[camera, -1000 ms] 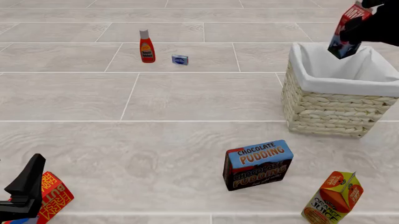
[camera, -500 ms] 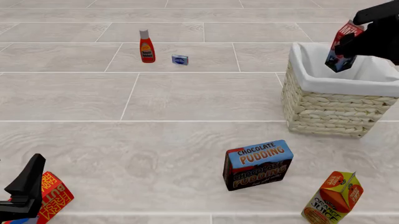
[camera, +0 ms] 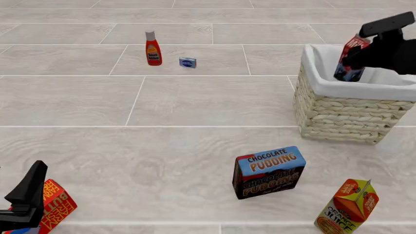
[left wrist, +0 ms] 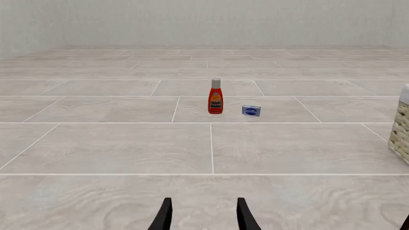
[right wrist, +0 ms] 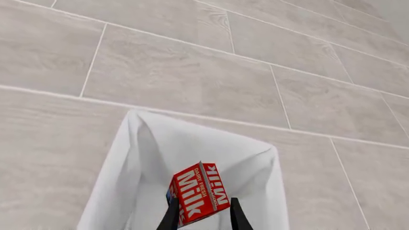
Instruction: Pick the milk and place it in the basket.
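Front view first: my right tool (camera: 361,54) is closed on the milk (camera: 349,59), holding it over the basket (camera: 344,109), with the carton's dark base dipping below the white liner's rim and its red top above. The carton leans, long axis tilted, top toward the arm and base toward the basket's middle. From the right wrist view I see the milk (right wrist: 199,193) pinched between the two fingers (right wrist: 170,215), red face up, and straight beyond it the liner's open mouth (right wrist: 147,158). That's the relation that matters: the carton sits inside the basket's outline, not over the wicker wall, so I judge a release would drop it in. The tilt may make it topple onto its side, which is fine here.

My left tool (left wrist: 203,218) is parked well away, fingers apart and holding nothing, looking across the table (left wrist: 128,143) at the red bottle (left wrist: 216,96) and the small blue packet (left wrist: 252,110) just beside it. The right arm is clearly the one on the job. Pudding box (camera: 269,171) and juice carton (camera: 346,206) stand nearer me, well apart from the basket.
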Controlling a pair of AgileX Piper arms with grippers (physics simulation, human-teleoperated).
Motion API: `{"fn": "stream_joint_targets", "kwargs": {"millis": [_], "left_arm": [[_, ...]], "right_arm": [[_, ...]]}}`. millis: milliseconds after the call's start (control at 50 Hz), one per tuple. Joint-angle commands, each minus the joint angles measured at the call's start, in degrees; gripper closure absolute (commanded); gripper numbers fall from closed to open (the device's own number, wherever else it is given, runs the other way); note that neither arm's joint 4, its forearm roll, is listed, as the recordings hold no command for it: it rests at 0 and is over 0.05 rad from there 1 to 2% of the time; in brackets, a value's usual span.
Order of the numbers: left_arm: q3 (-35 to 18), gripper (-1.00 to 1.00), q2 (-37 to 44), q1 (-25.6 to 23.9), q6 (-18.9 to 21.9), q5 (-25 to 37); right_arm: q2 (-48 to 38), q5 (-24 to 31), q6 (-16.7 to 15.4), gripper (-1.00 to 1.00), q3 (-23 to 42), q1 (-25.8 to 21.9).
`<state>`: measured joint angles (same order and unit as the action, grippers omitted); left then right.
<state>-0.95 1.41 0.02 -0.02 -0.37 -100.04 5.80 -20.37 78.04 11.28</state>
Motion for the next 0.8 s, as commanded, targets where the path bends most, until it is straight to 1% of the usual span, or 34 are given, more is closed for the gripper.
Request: {"fn": "stream_joint_targets", "kwargs": {"millis": [20,500,800], "left_arm": [[0.0,-1.0,0.0,0.0,0.0,0.0],[0.0,-1.0,0.0,0.0,0.0,0.0],[0.0,-1.0,0.0,0.0,0.0,0.0]], "right_arm": [[-0.9,-0.9,1.4,1.0,1.1,0.0],[-2.7,-1.2,1.7,1.0,1.4,0.1],[-3.5,-1.0,1.3,1.0,2.1,0.5]]}}
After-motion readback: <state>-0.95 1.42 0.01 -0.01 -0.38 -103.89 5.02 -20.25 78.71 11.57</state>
